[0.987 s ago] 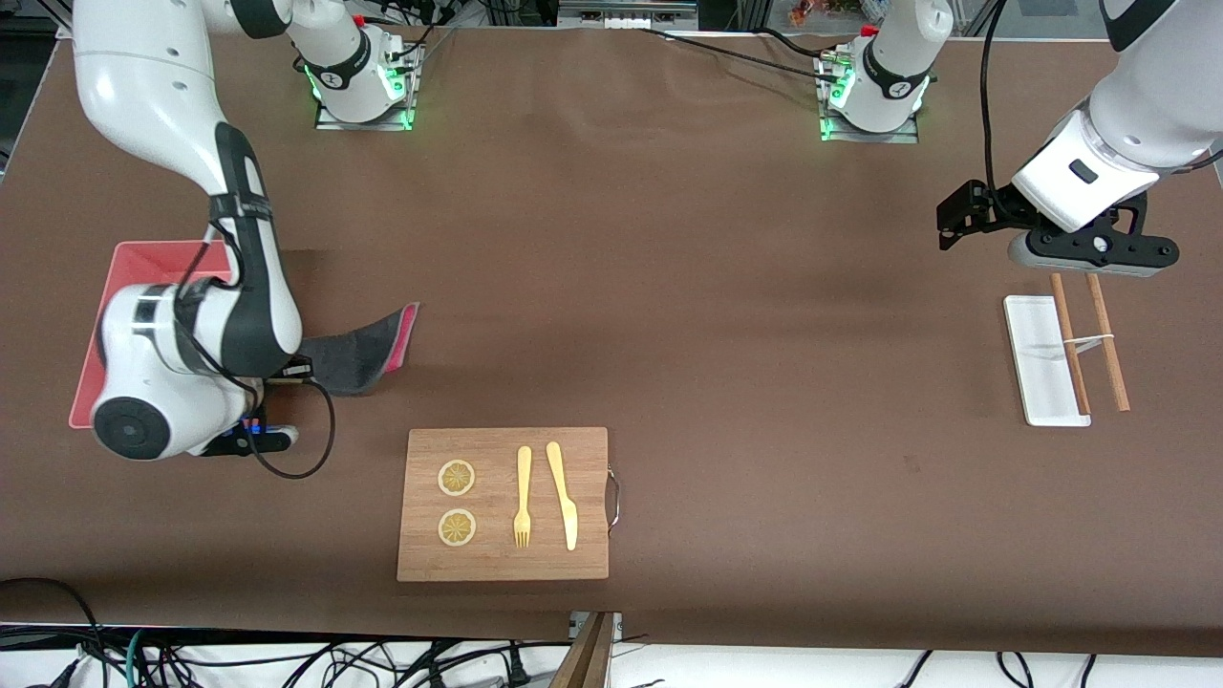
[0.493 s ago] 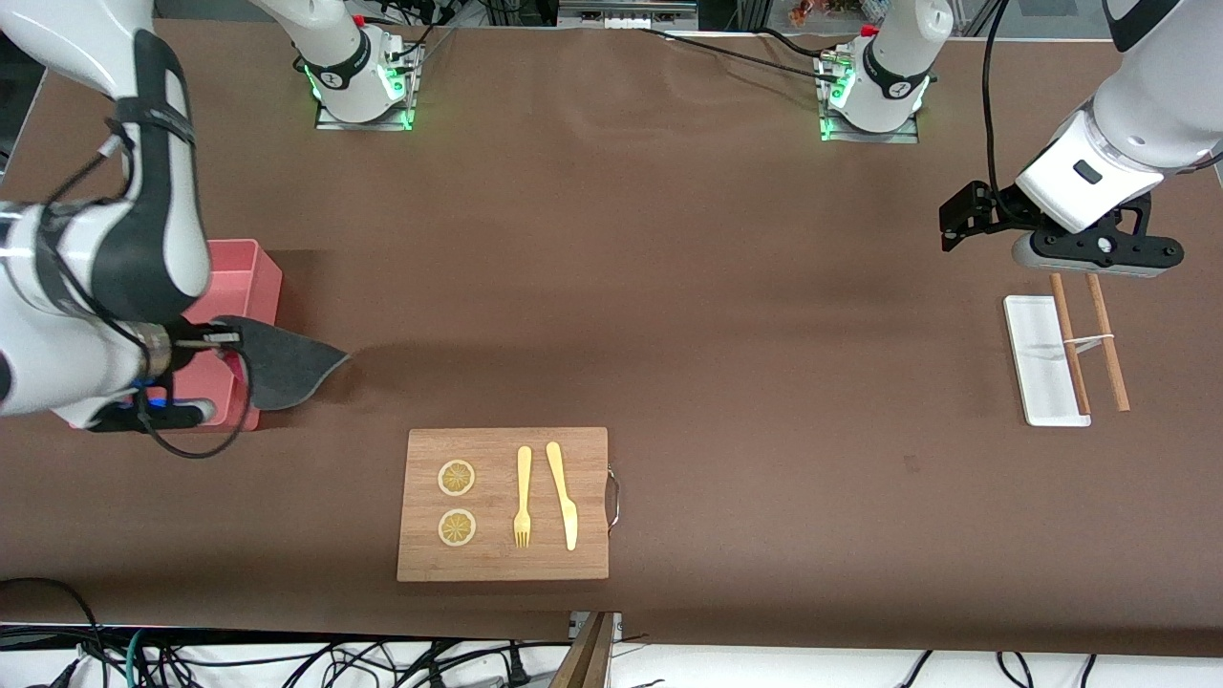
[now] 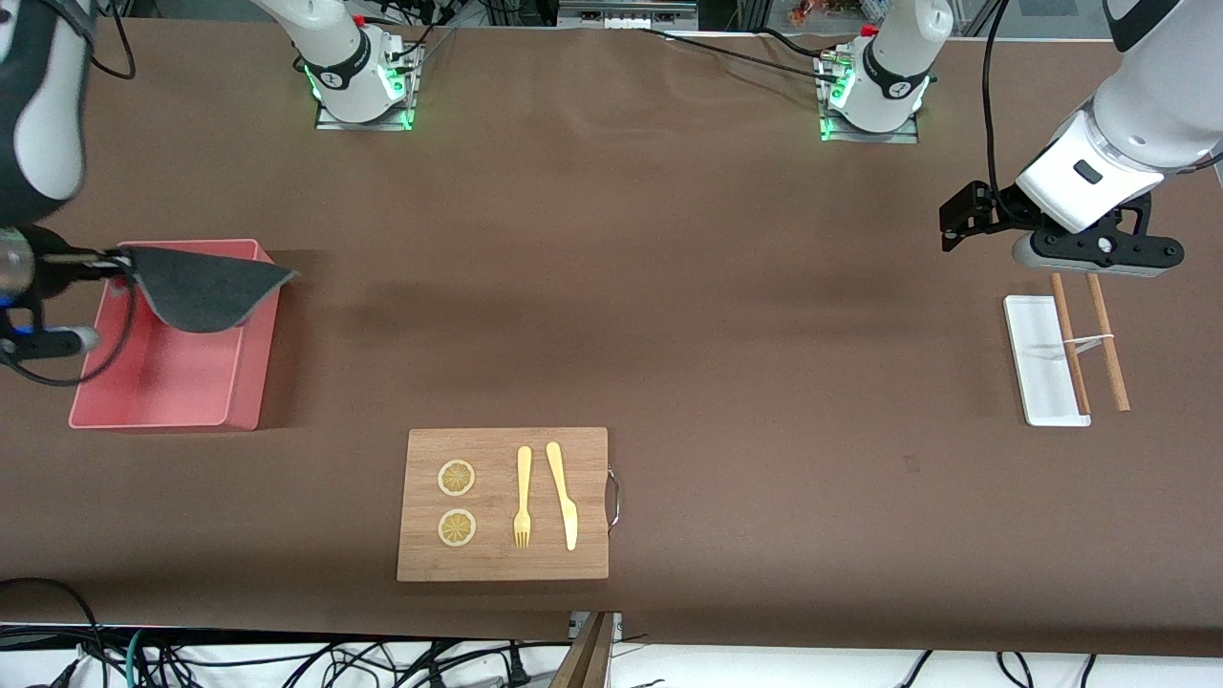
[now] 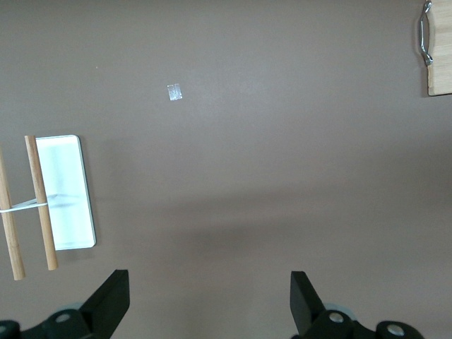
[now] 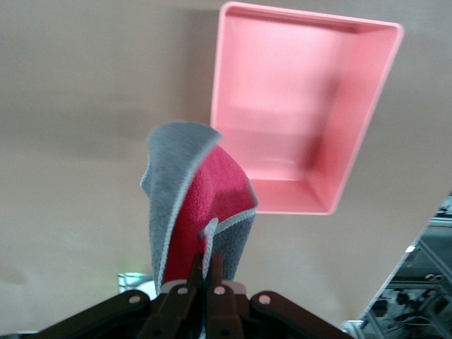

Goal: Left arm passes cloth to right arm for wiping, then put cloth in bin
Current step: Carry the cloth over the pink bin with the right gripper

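Observation:
My right gripper (image 3: 107,260) is shut on the cloth (image 3: 203,289) and holds it in the air over the pink bin (image 3: 229,382). The cloth's dark grey face shows in the front view. In the right wrist view the cloth (image 5: 194,212) hangs from my shut fingers (image 5: 207,272), folded, magenta inside and grey outside, with the bin (image 5: 367,127) beyond it and nothing in it. My left gripper (image 3: 958,222) is open and holds nothing, waiting over the table beside the white tray; its fingertips (image 4: 113,300) stand wide apart.
A wooden cutting board (image 3: 503,564) with two lemon slices, a fork (image 3: 523,497) and a knife (image 3: 564,494) lies near the front camera. A white tray (image 3: 1037,373) and two chopsticks (image 3: 1108,344) lie at the left arm's end.
My right arm has lifted and swung the cloth from the table beside the bin up and over the bin, uncovering the bin. The left arm has barely moved.

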`<state>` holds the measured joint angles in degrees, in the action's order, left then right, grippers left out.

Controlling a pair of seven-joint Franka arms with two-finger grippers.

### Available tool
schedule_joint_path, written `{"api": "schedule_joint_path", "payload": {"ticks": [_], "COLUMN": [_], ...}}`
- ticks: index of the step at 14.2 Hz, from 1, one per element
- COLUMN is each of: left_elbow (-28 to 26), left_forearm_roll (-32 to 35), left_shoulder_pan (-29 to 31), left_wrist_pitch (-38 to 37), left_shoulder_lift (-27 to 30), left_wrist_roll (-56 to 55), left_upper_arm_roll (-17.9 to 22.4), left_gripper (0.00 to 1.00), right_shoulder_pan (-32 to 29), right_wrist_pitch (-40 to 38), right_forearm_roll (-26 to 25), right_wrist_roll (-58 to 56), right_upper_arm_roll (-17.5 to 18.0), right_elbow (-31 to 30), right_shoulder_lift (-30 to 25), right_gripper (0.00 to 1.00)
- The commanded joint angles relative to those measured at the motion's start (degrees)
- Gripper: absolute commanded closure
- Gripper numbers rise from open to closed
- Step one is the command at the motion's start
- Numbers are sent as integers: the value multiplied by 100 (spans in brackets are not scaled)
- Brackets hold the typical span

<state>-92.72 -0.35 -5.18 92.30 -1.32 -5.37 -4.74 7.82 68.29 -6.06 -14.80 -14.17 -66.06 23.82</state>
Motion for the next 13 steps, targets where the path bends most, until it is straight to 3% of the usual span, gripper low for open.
{"api": "schedule_joint_path", "payload": {"ticks": [1,3,7,13], "left_elbow": [26,26,26,26], "left_forearm_roll": [79,79,79,70], "left_shoulder_pan": [17,17,17,26], "left_wrist_pitch": [16,16,8,25], "left_shoulder_lift": [18,18,18,18], "left_wrist_roll": [45,45,45,45], "left_upper_arm_roll": [-10,-10,-10,-10], "left_gripper": [0,0,0,0], "right_shoulder_pan": [-202,-289,-404,-404], "right_wrist_pitch": [-9,244,1053,2115], "right_forearm_roll": [-228,-387,-414,87], "right_wrist_roll": [-829,-1190,-1262,-1130], "right_upper_arm_roll": [-260,-481,-543,-534], "right_elbow": [-100,-362,-873,-1680], "right_shoulder_lift": [-62,-1,122,553], "right_gripper": [100,100,100,100]}}
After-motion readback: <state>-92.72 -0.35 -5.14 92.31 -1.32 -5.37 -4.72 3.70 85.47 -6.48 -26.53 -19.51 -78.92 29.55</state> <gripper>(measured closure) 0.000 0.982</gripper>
